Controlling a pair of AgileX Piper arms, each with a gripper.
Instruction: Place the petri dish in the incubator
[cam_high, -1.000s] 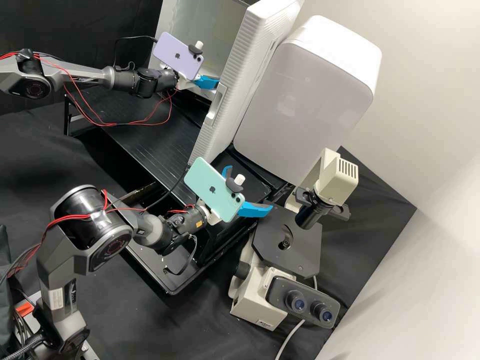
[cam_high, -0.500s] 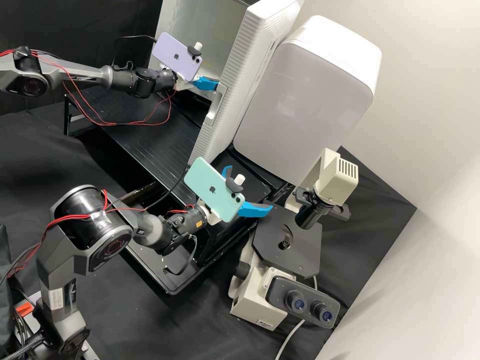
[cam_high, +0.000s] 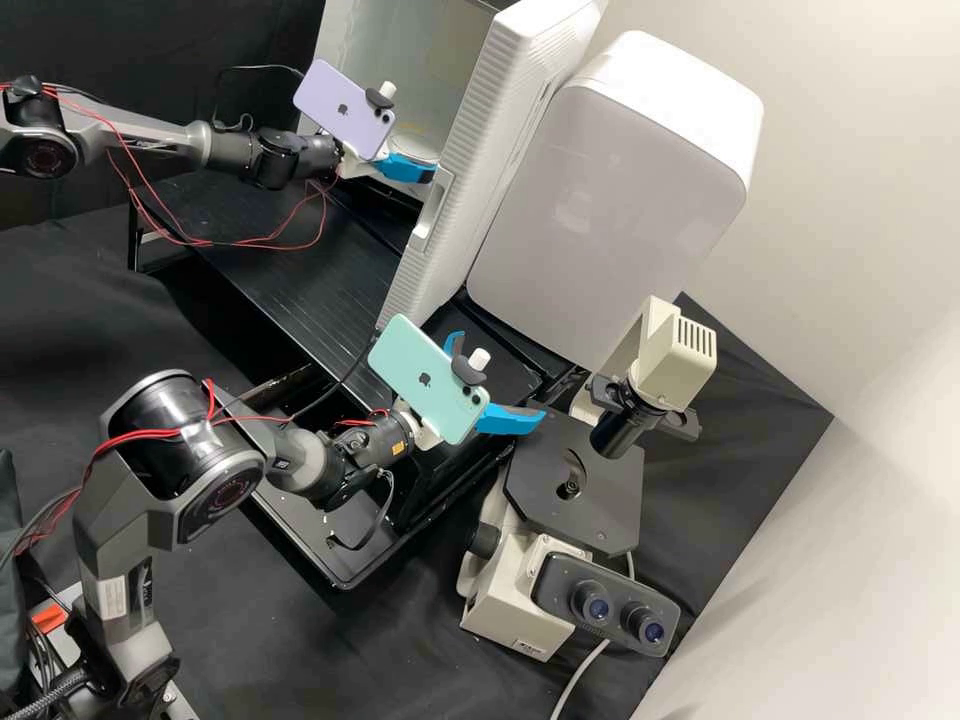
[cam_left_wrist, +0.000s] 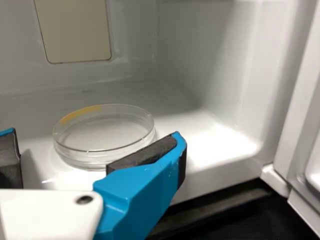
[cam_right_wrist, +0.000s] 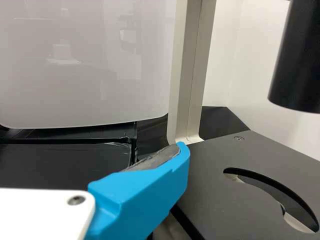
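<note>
"Where is there room in the incubator (cam_high: 380, 50)?"

"Over the petri dish (cam_left_wrist: 104, 132) it is all free. The incubator's floor beside the dish, on the door side, is bare too."

"What is in the way?"

"The open door (cam_high: 470, 160) stands like a wall along one side of the incubator's mouth. The left gripper (cam_left_wrist: 92, 145) sits in that mouth, fingers spread wide, just in front of the dish."

"And outside the incubator?"

"A big white box (cam_high: 610, 190) stands past the door. A microscope (cam_high: 560, 580) stands near it."
</note>
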